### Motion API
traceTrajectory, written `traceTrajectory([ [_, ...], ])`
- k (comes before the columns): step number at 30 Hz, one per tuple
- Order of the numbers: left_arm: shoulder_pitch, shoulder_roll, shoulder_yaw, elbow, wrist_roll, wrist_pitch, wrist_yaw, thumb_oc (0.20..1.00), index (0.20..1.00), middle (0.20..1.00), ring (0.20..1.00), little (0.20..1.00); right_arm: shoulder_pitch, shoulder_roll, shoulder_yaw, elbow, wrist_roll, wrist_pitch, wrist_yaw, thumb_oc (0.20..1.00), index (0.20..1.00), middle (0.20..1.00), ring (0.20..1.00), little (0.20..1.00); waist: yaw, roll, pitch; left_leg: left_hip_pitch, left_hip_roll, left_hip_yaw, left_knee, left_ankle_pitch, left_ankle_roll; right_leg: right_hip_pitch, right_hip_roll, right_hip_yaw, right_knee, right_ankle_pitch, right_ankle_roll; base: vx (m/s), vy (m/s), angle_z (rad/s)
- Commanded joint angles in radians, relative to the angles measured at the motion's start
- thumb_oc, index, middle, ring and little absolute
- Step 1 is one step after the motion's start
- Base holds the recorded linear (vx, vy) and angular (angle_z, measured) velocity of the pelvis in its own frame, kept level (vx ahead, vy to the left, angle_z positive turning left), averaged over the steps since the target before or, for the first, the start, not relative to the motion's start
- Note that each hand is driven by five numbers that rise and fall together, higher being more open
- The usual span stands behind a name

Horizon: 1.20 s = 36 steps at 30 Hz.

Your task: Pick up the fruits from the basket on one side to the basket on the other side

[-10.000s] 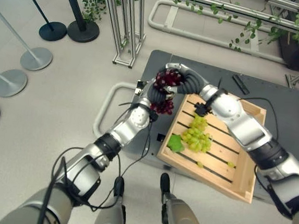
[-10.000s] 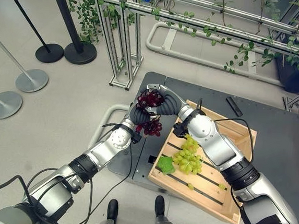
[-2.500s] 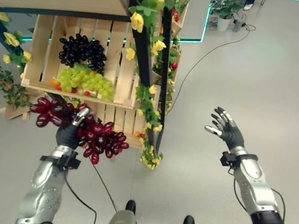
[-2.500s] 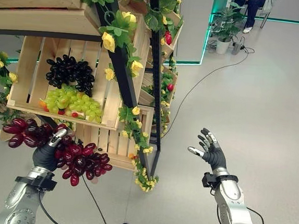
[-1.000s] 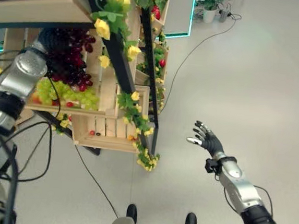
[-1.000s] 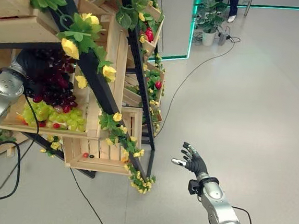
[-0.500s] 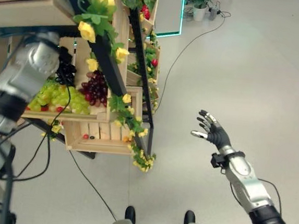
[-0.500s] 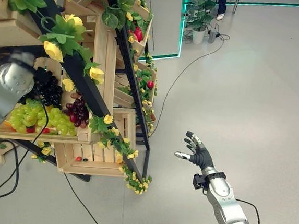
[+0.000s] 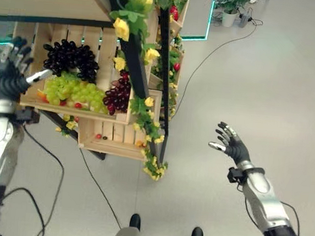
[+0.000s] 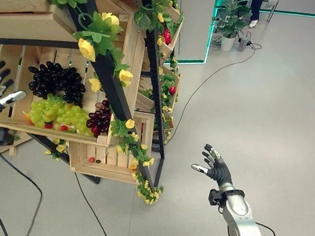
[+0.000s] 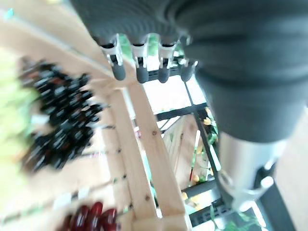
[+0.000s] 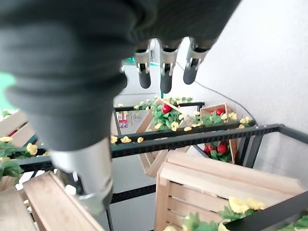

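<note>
Red grapes (image 9: 117, 95) lodged at crate (image 9: 65, 105) edge beside green grapes (image 9: 74, 90). Left robot hand (image 9: 8, 75) spread, empty; right robot hand (image 9: 231, 145) likewise. Withdraw clear of crate; disturb nothing.

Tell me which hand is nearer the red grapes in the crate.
Left. The left hand is open beside the crate, across from the red grapes; the right hand hangs open over the floor, well away.

A bunch of dark red grapes (image 9: 117, 96) lay at the right end of a slatted wooden crate (image 9: 101, 38) on the display rack, inside its front edge, just beside green grapes (image 9: 74, 90) heaped at the front and black grapes (image 9: 71, 59) behind them.
</note>
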Motion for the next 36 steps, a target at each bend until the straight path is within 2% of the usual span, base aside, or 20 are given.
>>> traceTrajectory([
  [1, 0.012, -0.044, 0.049, -0.072, -0.057, -0.036, -0.071, 1.000, 1.000, 1.000, 1.000, 1.000, -0.026, -0.006, -0.045, -0.074, -0.023, -0.049, 0.013, 1.000, 1.000, 1.000, 1.000, 1.000, -0.015, -0.016, -0.036, -0.144, 0.030, -0.053, 0.144, -0.007, -0.085, 0.086, -0.012, -0.049, 0.119, -0.318, -0.005, 0.00, 0.000, 0.00],
  [2, 0.015, -0.047, 0.051, -0.075, -0.057, -0.034, -0.072, 1.000, 1.000, 1.000, 1.000, 1.000, -0.026, -0.007, -0.045, -0.074, -0.023, -0.049, 0.013, 1.000, 1.000, 1.000, 1.000, 1.000, -0.016, -0.015, -0.036, -0.145, 0.030, -0.053, 0.145, -0.007, -0.085, 0.086, -0.012, -0.049, 0.119, -0.318, -0.005, 0.00, 0.000, 0.00],
  [4, 0.053, -0.143, 0.046, -0.156, -0.049, -0.034, -0.094, 1.000, 1.000, 1.000, 1.000, 1.000, -0.021, 0.005, -0.054, -0.082, -0.031, -0.053, 0.018, 1.000, 1.000, 1.000, 1.000, 1.000, -0.010, -0.020, -0.032, -0.148, 0.028, -0.056, 0.150, -0.009, -0.085, 0.090, -0.010, -0.049, 0.117, -0.322, -0.010, 0.00, 0.000, 0.00],
  [5, 0.056, -0.146, 0.047, -0.160, -0.048, -0.032, -0.094, 1.000, 1.000, 1.000, 1.000, 1.000, -0.020, 0.004, -0.054, -0.082, -0.031, -0.053, 0.018, 1.000, 1.000, 1.000, 1.000, 1.000, -0.010, -0.018, -0.033, -0.148, 0.028, -0.056, 0.150, -0.010, -0.085, 0.091, -0.010, -0.049, 0.117, -0.322, -0.011, 0.00, 0.000, 0.00],
  [8, 0.107, -0.269, -0.012, -0.289, -0.054, -0.006, -0.162, 1.000, 1.000, 1.000, 1.000, 1.000, -0.013, 0.015, -0.068, -0.088, -0.036, -0.056, 0.021, 1.000, 1.000, 1.000, 1.000, 1.000, -0.008, -0.025, -0.024, -0.152, 0.029, -0.060, 0.160, -0.014, -0.082, 0.093, -0.008, -0.050, 0.121, -0.326, -0.018, 0.00, 0.000, 0.00],
  [12, 0.116, -0.330, -0.081, -0.371, -0.055, 0.016, -0.201, 1.000, 1.000, 1.000, 1.000, 1.000, -0.007, 0.020, -0.079, -0.094, -0.037, -0.060, 0.016, 1.000, 1.000, 1.000, 1.000, 1.000, -0.009, -0.027, -0.019, -0.154, 0.028, -0.063, 0.167, -0.016, -0.081, 0.098, -0.006, -0.051, 0.122, -0.329, -0.024, -0.01, -0.007, 0.03],
  [19, 0.097, -0.362, -0.241, -0.495, -0.033, 0.049, -0.258, 1.000, 1.000, 1.000, 1.000, 1.000, 0.010, 0.026, -0.087, -0.099, -0.036, -0.069, -0.007, 1.000, 1.000, 1.000, 1.000, 1.000, -0.027, -0.030, -0.004, -0.154, 0.036, -0.067, 0.163, -0.001, -0.090, 0.099, 0.010, -0.048, 0.117, -0.332, -0.035, -0.02, -0.009, 0.01],
  [25, 0.029, -0.372, -0.365, -0.526, -0.086, 0.080, -0.275, 1.000, 1.000, 1.000, 1.000, 1.000, 0.035, 0.025, -0.105, -0.109, -0.035, -0.070, -0.034, 1.000, 1.000, 1.000, 1.000, 1.000, -0.056, -0.033, 0.015, -0.158, 0.032, -0.071, 0.166, 0.009, -0.092, 0.087, 0.009, -0.040, 0.116, -0.319, -0.033, -0.06, 0.012, 0.00],
  [26, 0.010, -0.367, -0.405, -0.525, -0.089, 0.086, -0.274, 1.000, 1.000, 1.000, 1.000, 1.000, 0.032, 0.018, -0.106, -0.111, -0.042, -0.070, -0.045, 1.000, 1.000, 1.000, 1.000, 1.000, -0.066, -0.049, 0.027, -0.162, -0.018, -0.107, 0.241, -0.061, -0.075, 0.056, -0.012, -0.018, 0.134, -0.306, -0.031, -0.11, 0.039, -0.06],
  [27, 0.008, -0.367, -0.406, -0.524, -0.089, 0.086, -0.274, 1.000, 1.000, 1.000, 1.000, 1.000, 0.031, 0.018, -0.107, -0.111, -0.042, -0.070, -0.046, 1.000, 1.000, 1.000, 1.000, 1.000, -0.066, -0.049, 0.025, -0.167, -0.020, -0.108, 0.240, -0.056, -0.073, 0.051, -0.013, -0.019, 0.134, -0.302, -0.030, -0.12, 0.053, -0.15],
  [29, -0.018, -0.356, -0.421, -0.531, -0.062, 0.085, -0.271, 1.000, 1.000, 1.000, 1.000, 1.000, 0.017, 0.013, -0.097, -0.111, -0.047, -0.066, -0.045, 1.000, 1.000, 1.000, 1.000, 1.000, -0.067, -0.064, 0.023, -0.134, -0.126, -0.182, 0.279, -0.165, -0.019, 0.003, -0.033, 0.020, 0.153, -0.281, -0.024, -0.10, 0.059, -0.43],
  [30, -0.030, -0.360, -0.431, -0.532, -0.055, 0.080, -0.268, 1.000, 1.000, 1.000, 1.000, 1.000, 0.006, 0.013, -0.088, -0.111, -0.047, -0.064, -0.043, 1.000, 1.000, 1.000, 1.000, 1.000, -0.068, -0.077, 0.020, -0.114, -0.215, -0.219, 0.329, -0.240, 0.028, -0.025, -0.041, 0.056, 0.165, -0.263, -0.022, -0.11, 0.077, -0.58],
  [33, -0.057, -0.370, -0.450, -0.512, -0.031, 0.071, -0.249, 1.000, 1.000, 1.000, 1.000, 1.000, -0.017, 0.019, -0.075, -0.100, -0.046, -0.059, -0.039, 1.000, 1.000, 1.000, 1.000, 1.000, -0.074, -0.084, 0.014, -0.094, -0.346, -0.291, 0.400, -0.320, 0.082, -0.095, -0.037, 0.154, 0.184, -0.224, -0.016, -0.07, 0.121, -1.20],
  [34, -0.047, -0.371, -0.441, -0.513, -0.032, 0.071, -0.248, 1.000, 1.000, 1.000, 1.000, 1.000, -0.025, 0.019, -0.080, -0.100, -0.042, -0.054, -0.038, 1.000, 1.000, 1.000, 1.000, 1.000, -0.083, -0.080, 0.011, -0.093, -0.338, -0.304, 0.414, -0.349, 0.089, -0.114, -0.030, 0.191, 0.188, -0.216, -0.013, -0.03, 0.180, -0.78],
  [36, -0.054, -0.373, -0.457, -0.506, -0.034, 0.072, -0.242, 1.000, 1.000, 1.000, 1.000, 1.000, -0.011, 0.020, -0.084, -0.101, -0.037, -0.053, -0.037, 1.000, 1.000, 1.000, 1.000, 1.000, -0.093, -0.071, 0.002, -0.081, -0.332, -0.341, 0.374, -0.338, 0.089, -0.139, -0.031, 0.224, 0.186, -0.195, 0.001, -0.06, 0.190, -0.96],
])
